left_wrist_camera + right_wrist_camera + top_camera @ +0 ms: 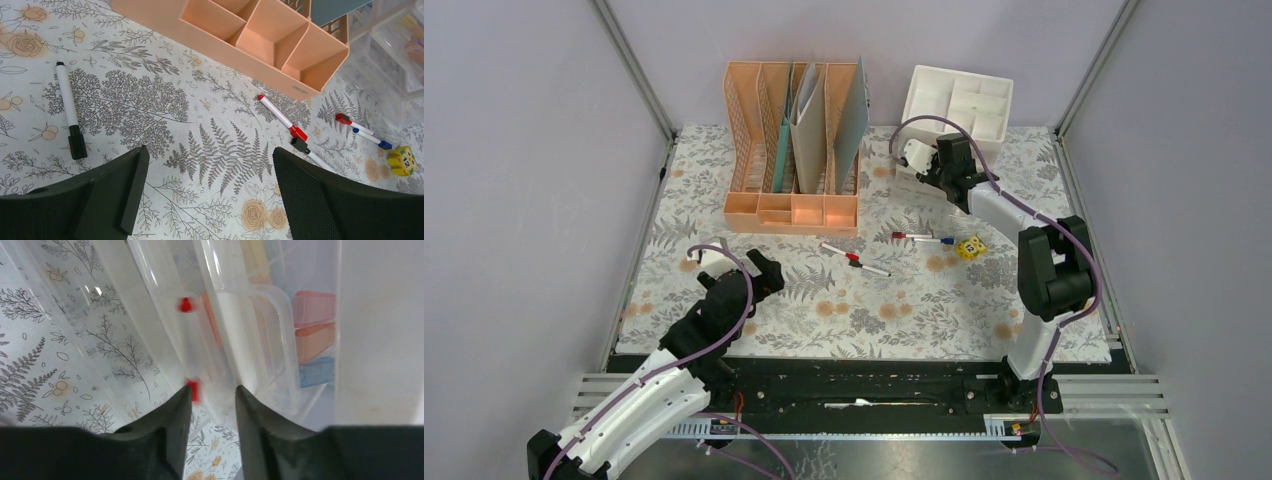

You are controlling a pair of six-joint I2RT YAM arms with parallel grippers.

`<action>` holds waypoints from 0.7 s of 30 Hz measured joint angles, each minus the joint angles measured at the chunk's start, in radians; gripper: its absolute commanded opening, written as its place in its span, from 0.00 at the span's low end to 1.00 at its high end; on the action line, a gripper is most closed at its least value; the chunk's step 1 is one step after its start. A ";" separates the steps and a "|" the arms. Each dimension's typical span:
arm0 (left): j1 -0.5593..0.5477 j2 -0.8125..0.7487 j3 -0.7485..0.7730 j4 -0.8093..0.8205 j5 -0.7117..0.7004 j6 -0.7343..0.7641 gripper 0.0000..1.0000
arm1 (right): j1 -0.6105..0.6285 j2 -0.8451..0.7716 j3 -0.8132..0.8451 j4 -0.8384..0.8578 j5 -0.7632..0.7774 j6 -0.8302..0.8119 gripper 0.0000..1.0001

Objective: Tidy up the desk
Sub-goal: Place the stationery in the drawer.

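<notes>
R gripper (212, 391) top right at drawer unit (954, 98), fingers slightly parted, gripping nothing: back out straight. L gripper (210, 152) wide open, empty, over desk (904, 320) mid-frame; pens (855, 258) next.

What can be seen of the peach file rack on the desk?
The peach file rack looks like plastic, with lattice side walls, upright slots behind and a low front tray of small open compartments, empty where visible. It stands upright at the back of the desk, left of centre. Teal and grey folders stand in its slots.
</notes>
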 measured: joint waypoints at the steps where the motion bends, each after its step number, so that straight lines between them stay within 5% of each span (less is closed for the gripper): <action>1: 0.000 0.000 0.000 -0.003 -0.001 -0.002 0.99 | 0.000 0.001 0.000 -0.001 0.000 0.001 0.52; 12: 0.000 0.009 0.000 -0.098 -0.078 -0.114 0.99 | -0.003 0.000 0.011 -0.092 -0.089 0.098 0.58; 21: 0.046 0.141 0.024 -0.190 -0.159 -0.226 0.92 | -0.006 -0.177 0.043 -0.361 -0.520 0.333 0.61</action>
